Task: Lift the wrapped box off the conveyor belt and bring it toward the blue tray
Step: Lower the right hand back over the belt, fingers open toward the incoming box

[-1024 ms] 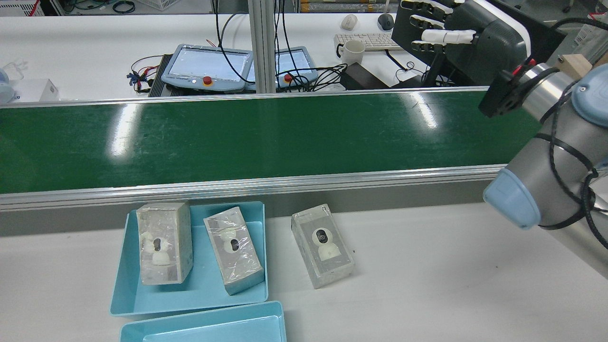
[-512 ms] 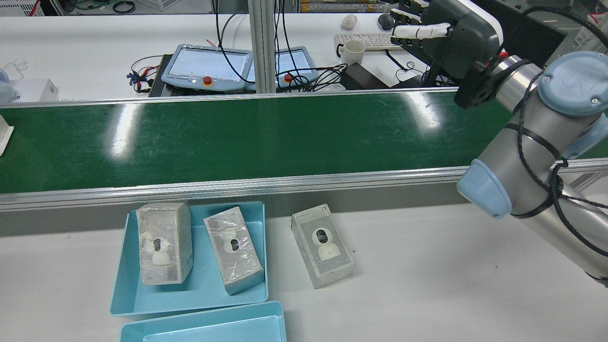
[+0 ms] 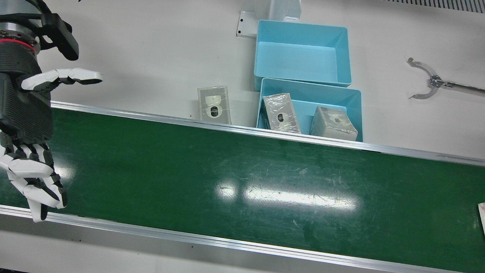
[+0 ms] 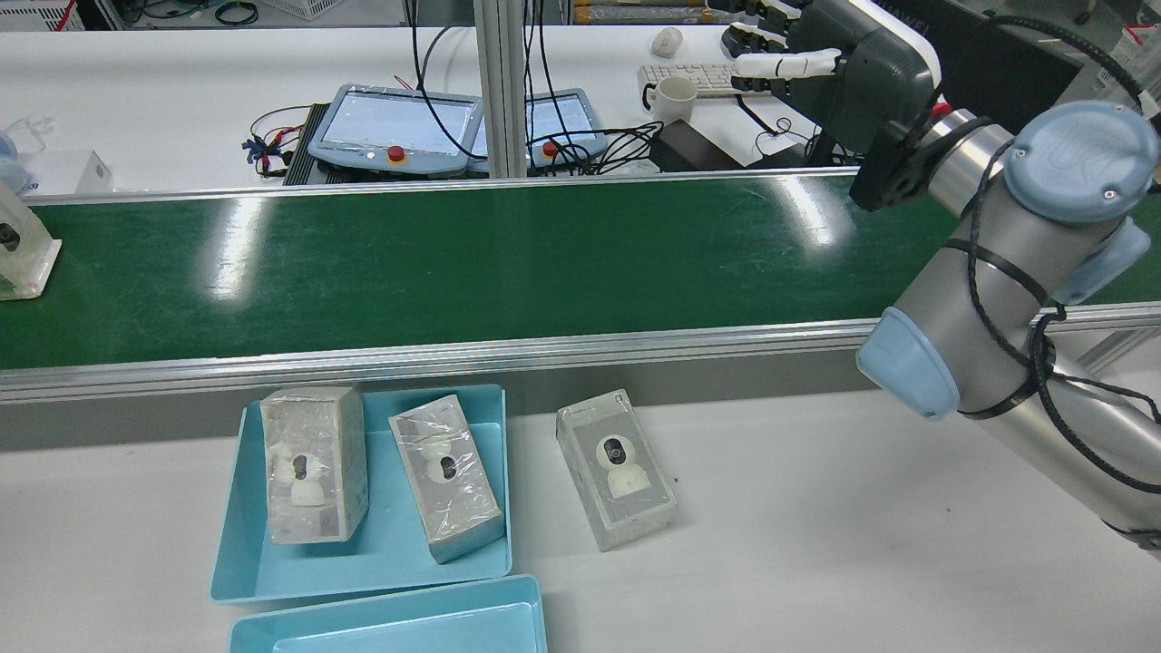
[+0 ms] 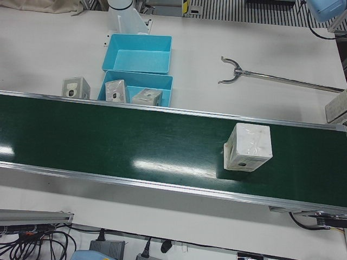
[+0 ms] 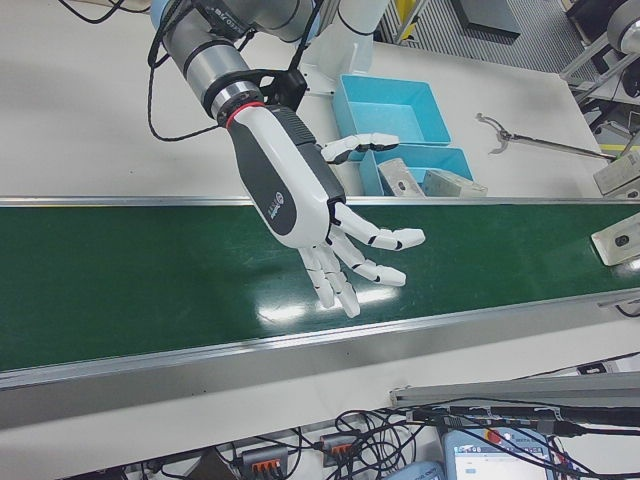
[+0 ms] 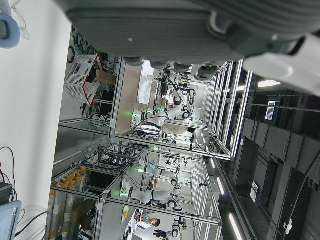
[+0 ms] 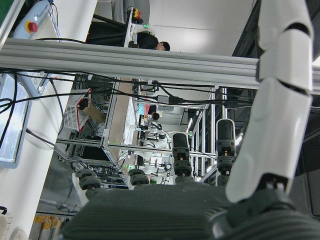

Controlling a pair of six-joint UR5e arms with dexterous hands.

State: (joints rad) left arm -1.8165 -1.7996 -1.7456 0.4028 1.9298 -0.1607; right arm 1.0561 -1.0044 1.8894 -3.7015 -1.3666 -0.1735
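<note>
Over the green conveyor belt [image 6: 150, 280], the right hand [image 6: 310, 215] hovers, fingers spread, holding nothing. The clear-wrapped white box [image 5: 248, 147] rides the belt, well apart from the blue plastic tray [image 5: 165, 89]. Left hand: cannot tell.

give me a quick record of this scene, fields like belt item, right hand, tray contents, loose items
belt item: wrapped box on the conveyor belt, untouched
right hand: right hand open, above the belt, far from the box
tray contents: blue tray holds two wrapped boxes
loose items: one box on the table beside the tray
second tray: empty bin
left hand: cannot tell
</note>
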